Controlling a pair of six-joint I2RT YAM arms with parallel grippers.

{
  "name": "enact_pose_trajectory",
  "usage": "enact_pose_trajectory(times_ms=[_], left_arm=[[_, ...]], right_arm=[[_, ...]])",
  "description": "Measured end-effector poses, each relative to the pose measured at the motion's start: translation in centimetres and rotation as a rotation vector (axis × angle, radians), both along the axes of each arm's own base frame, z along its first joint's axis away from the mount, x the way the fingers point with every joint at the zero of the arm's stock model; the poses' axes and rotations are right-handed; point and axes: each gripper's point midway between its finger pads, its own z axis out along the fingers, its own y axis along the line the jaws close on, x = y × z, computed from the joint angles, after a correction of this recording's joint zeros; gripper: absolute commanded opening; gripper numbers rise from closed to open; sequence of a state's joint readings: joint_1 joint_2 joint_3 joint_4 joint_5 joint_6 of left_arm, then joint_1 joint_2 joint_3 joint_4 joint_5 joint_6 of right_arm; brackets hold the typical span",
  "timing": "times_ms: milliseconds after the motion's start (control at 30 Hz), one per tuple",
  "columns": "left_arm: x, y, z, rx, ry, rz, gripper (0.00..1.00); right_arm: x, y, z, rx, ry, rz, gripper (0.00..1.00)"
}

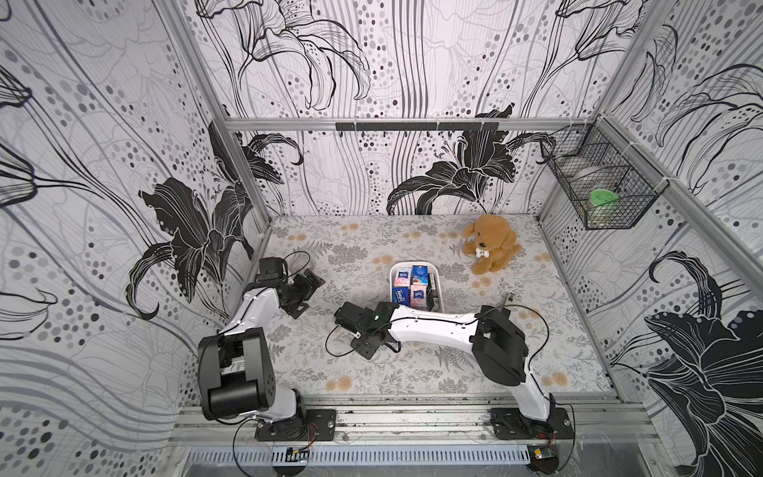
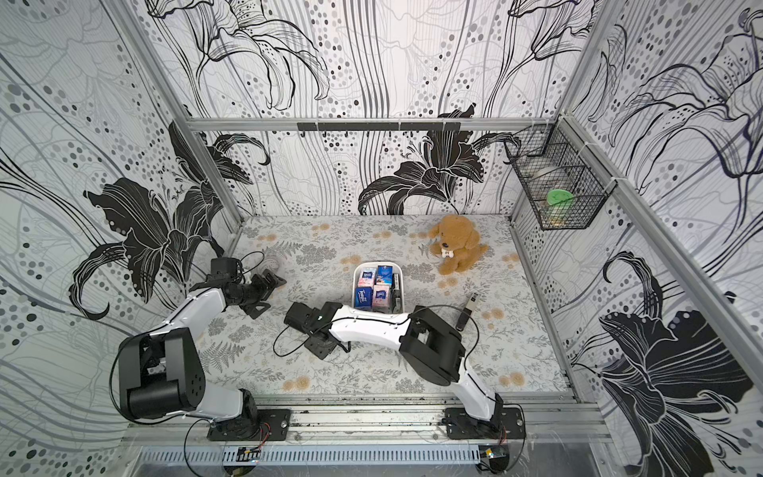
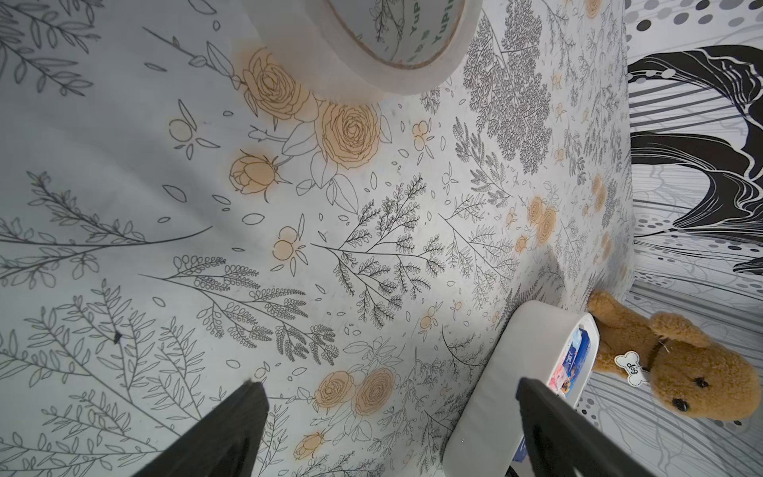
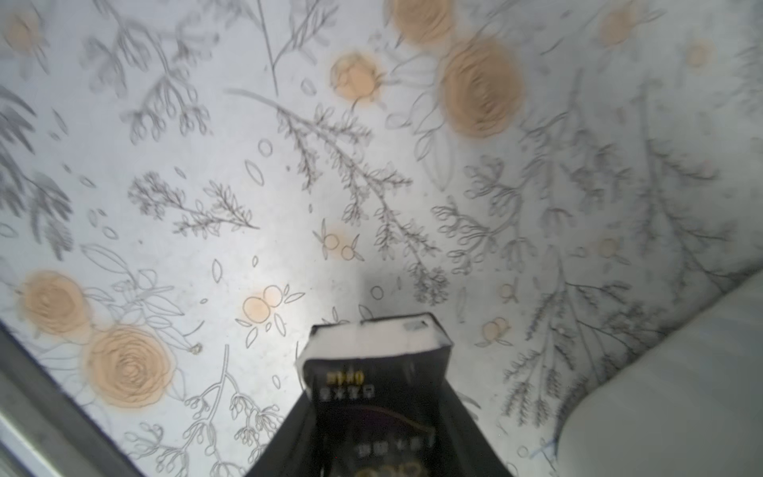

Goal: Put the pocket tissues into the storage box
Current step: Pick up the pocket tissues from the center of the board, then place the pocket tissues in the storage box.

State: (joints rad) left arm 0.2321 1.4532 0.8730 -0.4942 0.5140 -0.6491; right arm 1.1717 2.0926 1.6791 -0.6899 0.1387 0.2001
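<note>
Presently held, one item: black packet of pocket tissues, with white lettering and a pale end face turned outward.

Location: between the jaws of the right gripper, which press on its two long sides. It is outside the storage box, whose white wall lies near, and over the flowered table. The wrist view is blurred, so whether the packet rests on the table or hangs clear cannot be told.

Stock already boxed: several packets, dark blue, light blue and pink-white, lying flat and close together.

Left gripper: jaws spread wide with nothing between them, well apart from the box and near a tape roll.

Handling, by judgement:
- Light and soft, so it yields under pressure.
- The film wrap is likely slick.
- Not fragile, though a hard squeeze would crease it.
- The best hold is across the narrow width near one end, as here, leaving the free end to lead into the remaining gap.
- The box looks nearly full, so the packet may need to go in edgewise.

Not of the task: plush dog beyond the box, and a slim black stick beside it.
</note>
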Motion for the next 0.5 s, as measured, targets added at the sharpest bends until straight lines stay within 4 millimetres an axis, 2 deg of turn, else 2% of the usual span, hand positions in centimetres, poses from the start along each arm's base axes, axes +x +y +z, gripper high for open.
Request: enact_pose_trajectory(times_ms=[100,233,367,500], left_arm=[[-0.5,-0.4,-0.5,-0.019,0.009,-0.002,0.98],[-1.2,-2.0,-1.1,-0.041,0.025,-0.027,0.98],[-1.5,-5.4,-0.9,-0.032,0.020,-0.111,0.98],[-1.7,-8.8,-0.2,-0.008,-0.010,-0.193,0.98]], right_arm=[[2.2,-1.4,2.7,0.095,-0.029,-0.106,0.42],[5.8,-4.9,5.6,0.176,-0.085,-0.297,0.42],[8.6,-9.1,6.8,0.197,-0.145,-0.485,0.42],[9.4,-12.6,7.6,0.196,-0.199,-0.627,0.43]])
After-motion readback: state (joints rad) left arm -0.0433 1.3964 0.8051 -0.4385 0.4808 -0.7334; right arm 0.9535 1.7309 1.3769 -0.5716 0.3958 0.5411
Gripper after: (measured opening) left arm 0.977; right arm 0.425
